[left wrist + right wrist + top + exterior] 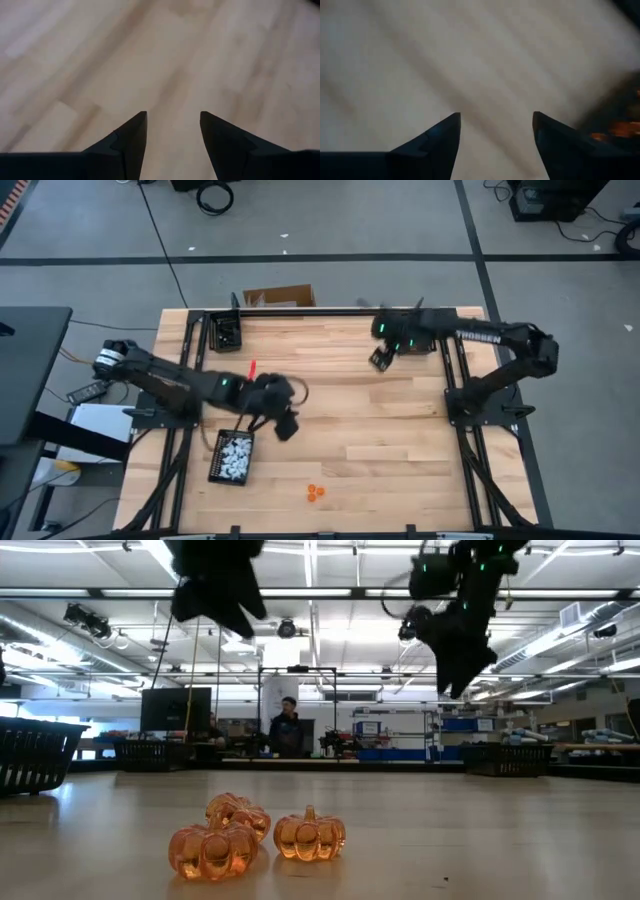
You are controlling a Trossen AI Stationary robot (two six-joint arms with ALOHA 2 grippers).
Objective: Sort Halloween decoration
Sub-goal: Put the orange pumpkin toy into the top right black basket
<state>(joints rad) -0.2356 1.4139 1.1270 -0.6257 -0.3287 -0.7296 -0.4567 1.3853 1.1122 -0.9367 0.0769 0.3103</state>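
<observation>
Glassy orange pumpkins (257, 834), judged light and slippery, are best pinched across the ribs; left gripper (172, 131) and right gripper (496, 131), both held above the table (400, 430), are spread apart and empty.

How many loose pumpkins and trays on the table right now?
Orange pumpkins, loose on the table: 3
Trays: 3, one with white trinkets, one at the far left corner, one at the far right corner; any others can't be made out
Total: 6
</observation>
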